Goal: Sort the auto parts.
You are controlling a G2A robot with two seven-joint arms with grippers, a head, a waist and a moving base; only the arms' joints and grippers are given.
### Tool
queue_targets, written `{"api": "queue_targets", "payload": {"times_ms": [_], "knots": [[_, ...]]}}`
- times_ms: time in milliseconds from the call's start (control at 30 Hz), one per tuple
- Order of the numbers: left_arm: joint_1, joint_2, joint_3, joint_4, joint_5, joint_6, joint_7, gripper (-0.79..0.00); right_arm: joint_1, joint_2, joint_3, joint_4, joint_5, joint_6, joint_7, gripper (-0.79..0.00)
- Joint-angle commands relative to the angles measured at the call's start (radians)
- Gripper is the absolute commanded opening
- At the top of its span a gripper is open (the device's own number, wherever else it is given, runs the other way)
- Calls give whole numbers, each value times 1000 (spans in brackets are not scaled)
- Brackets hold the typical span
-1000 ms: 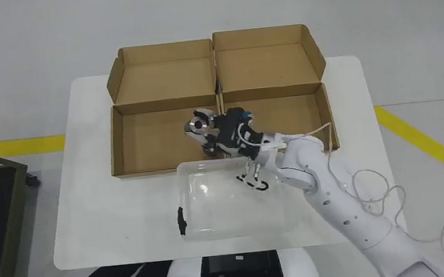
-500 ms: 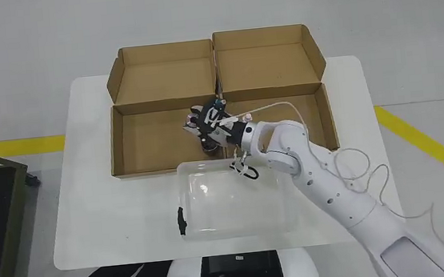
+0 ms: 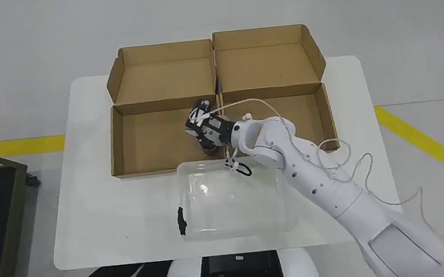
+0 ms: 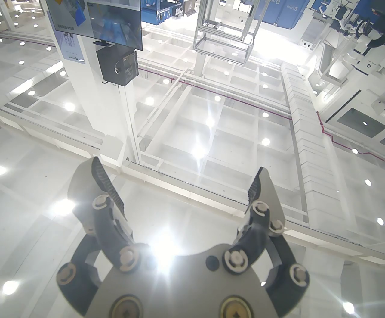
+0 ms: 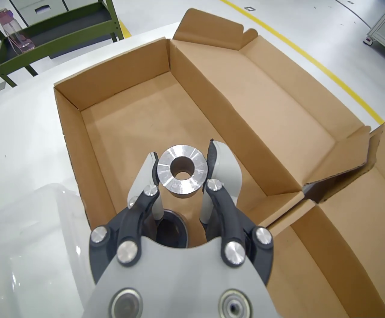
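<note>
The arm (image 3: 323, 185), crossing from the centre to the lower right of the top view, is glossy white in rounded segments. A thin white cable (image 3: 351, 155) loops loosely beside it. The right gripper (image 5: 182, 152) has a grey plate with two round bearings, black links pinned by silver screws (image 5: 234, 249), and pale grey fingers (image 5: 228, 168) with black toothed pads. The left gripper (image 4: 178, 166) is built alike, with brassy screws at the lower edge.

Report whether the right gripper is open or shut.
Shut on the metal ring: the right gripper has its fingers pressing the ring's sides, over the cardboard box.
</note>
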Motion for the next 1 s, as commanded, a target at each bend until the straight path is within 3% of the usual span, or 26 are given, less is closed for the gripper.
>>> {"api": "queue_targets", "payload": {"times_ms": [0,233,400,467,600,767,967], "knots": [[0,0,0,0,0,0,0,0,9,-9,-10,23,-1,6,-1,-785],[0,0,0,0,0,0,0,0,43,-37,-36,81,-7,26,32,-779],[0,0,0,0,0,0,0,0,58,-51,-43,102,-9,29,56,-696],[0,0,0,0,0,0,0,0,63,-56,-44,106,-11,29,69,-610],[0,0,0,0,0,0,0,0,64,-62,-41,113,-8,25,78,-520],[0,0,0,0,0,0,0,0,62,-67,-31,118,-7,16,85,-508],[0,0,0,0,0,0,0,0,53,-66,-8,98,-8,5,80,-428]]}}
